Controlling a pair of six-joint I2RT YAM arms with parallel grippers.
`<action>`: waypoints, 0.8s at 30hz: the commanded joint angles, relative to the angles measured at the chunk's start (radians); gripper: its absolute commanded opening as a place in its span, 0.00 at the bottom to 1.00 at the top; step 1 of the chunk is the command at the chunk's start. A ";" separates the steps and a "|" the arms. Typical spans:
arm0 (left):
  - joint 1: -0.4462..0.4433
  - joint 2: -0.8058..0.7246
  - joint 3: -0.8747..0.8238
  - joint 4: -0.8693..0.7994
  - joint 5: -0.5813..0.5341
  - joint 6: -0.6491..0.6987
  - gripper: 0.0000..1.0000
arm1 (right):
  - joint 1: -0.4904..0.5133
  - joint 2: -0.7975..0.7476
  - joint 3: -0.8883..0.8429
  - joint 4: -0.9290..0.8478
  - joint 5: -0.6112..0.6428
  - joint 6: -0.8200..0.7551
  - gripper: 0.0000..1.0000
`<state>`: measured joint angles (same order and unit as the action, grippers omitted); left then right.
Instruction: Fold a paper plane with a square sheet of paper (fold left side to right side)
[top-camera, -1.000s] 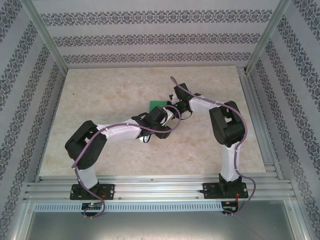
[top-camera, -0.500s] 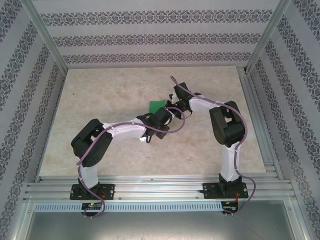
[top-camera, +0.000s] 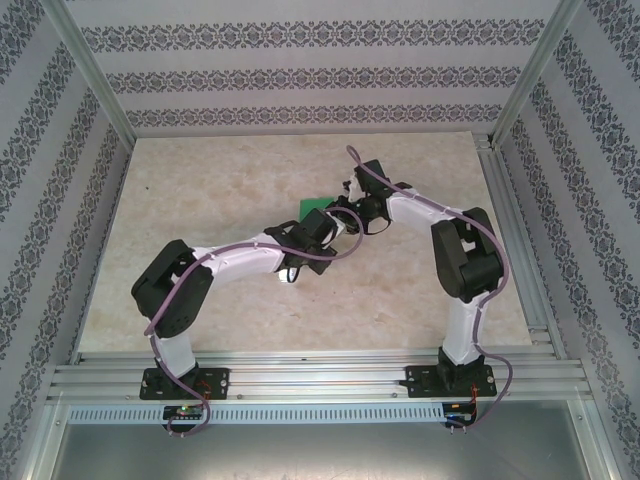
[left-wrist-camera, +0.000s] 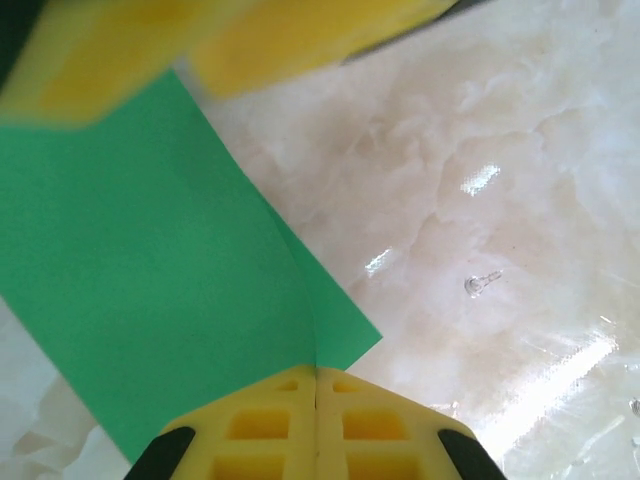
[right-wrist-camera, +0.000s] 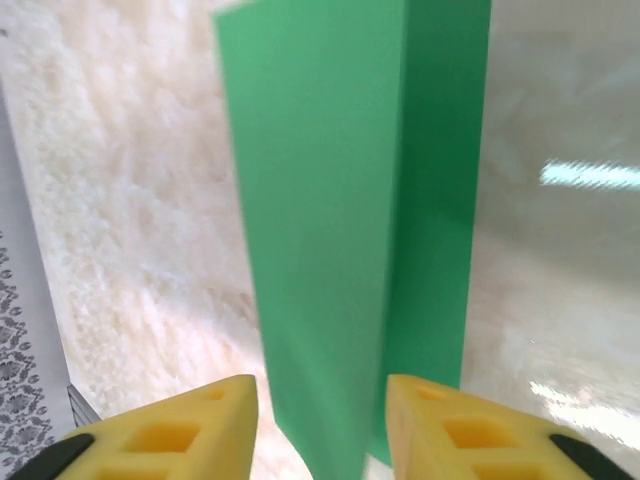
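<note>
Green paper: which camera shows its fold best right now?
Left wrist: the green paper is sharp, crease visible, pinched by the left gripper. Right wrist shows it blurred between the right gripper's open fingers; top external, just a corner behind the grippers.

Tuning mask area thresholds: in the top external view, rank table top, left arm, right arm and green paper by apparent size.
1. Table top: by far the largest.
2. Left arm and right arm: they look alike, so no ranking between them.
3. Green paper: smallest, mostly covered by the wrists.
</note>
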<state>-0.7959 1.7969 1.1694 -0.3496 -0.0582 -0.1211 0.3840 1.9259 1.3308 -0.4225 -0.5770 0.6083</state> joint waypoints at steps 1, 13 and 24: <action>0.047 -0.055 -0.035 0.015 0.096 -0.038 0.01 | -0.048 -0.106 -0.059 0.048 0.019 -0.032 0.44; 0.177 -0.059 -0.071 0.078 0.321 -0.061 0.04 | -0.016 -0.133 -0.269 0.210 -0.020 0.004 0.10; 0.225 -0.017 -0.038 0.074 0.351 -0.051 0.05 | 0.080 -0.050 -0.293 0.269 -0.011 0.051 0.06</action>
<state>-0.5858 1.7622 1.1042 -0.2996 0.2657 -0.1665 0.4530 1.8511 1.0439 -0.1974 -0.5808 0.6388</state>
